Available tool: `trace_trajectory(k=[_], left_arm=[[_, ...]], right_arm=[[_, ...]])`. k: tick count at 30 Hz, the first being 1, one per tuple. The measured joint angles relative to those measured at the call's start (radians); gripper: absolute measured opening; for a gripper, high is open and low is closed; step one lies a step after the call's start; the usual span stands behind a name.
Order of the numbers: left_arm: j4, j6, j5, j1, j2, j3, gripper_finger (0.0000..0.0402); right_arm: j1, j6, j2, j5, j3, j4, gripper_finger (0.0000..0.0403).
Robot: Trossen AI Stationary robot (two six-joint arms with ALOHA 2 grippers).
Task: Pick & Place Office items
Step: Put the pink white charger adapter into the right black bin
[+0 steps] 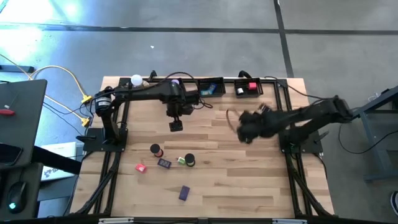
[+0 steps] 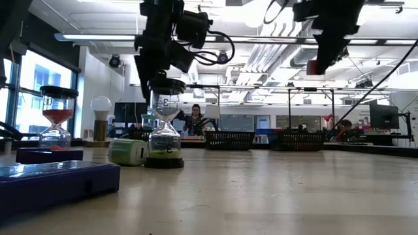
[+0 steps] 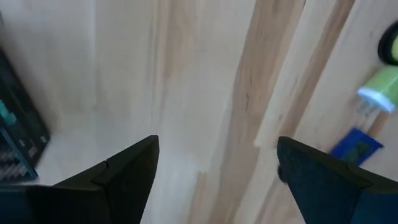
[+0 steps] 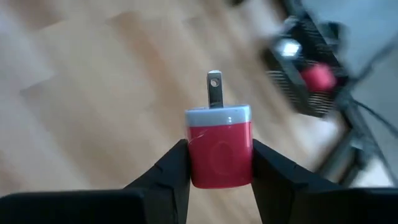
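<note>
My right gripper (image 4: pixel 219 149) is shut on a red plug block (image 4: pixel 219 158) with a grey cap and a metal prong. It hangs above the table's middle right (image 1: pixel 244 130). My left gripper (image 1: pixel 176 126) stands open above bare wood at the far middle, pointing down, with nothing between its fingers (image 3: pixel 217 152). On the near left of the table stand a red sand timer (image 1: pixel 155 150) and a green sand timer (image 1: pixel 187 160). A pink block (image 1: pixel 141 167), a blue block (image 1: pixel 164 163) and a purple block (image 1: pixel 184 193) lie flat there. My right gripper pinches the plug block's two red sides (image 4: pixel 194 155) between its two fingers. The grey cap and prong (image 4: pixel 214 87) point away from the gripper. The fingers slant downward, and the block is lifted clear of the table.
Two black mesh trays (image 1: pixel 208 87) (image 1: pixel 249 88) stand along the far edge; the right one holds a red item (image 4: pixel 318 76). A white ball lamp (image 1: pixel 135 79) stands at the far left. Bare wood lies between the arms and on the near right.
</note>
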Motion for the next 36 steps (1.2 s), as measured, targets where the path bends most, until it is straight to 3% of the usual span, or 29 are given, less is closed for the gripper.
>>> trace_trajectory(k=[6, 12, 17, 36], left_arm=[[0.128, 0.02, 0.001, 0.005, 0.0, 0.0, 0.0319], [0.222, 0.039, 0.001, 0.001, 0.0, 0.0, 0.0319], [0.244, 0.044, 0.008, -0.003, 0.0, 0.0, 0.0319], [0.362, 0.012, 0.011, -0.074, -0.003, -0.077, 0.0319]], right_arm=[[-0.312, -0.178, -0.036, -0.001, 0.001, 0.062, 0.0121], [-0.62, -0.428, -0.018, -0.188, 0.001, 0.278, 0.0123], [-0.79, -0.524, 0.023, -0.346, 0.001, 0.416, 0.0121], [-0.982, -0.593, 0.371, -0.332, 0.0, 0.506, 0.0122]])
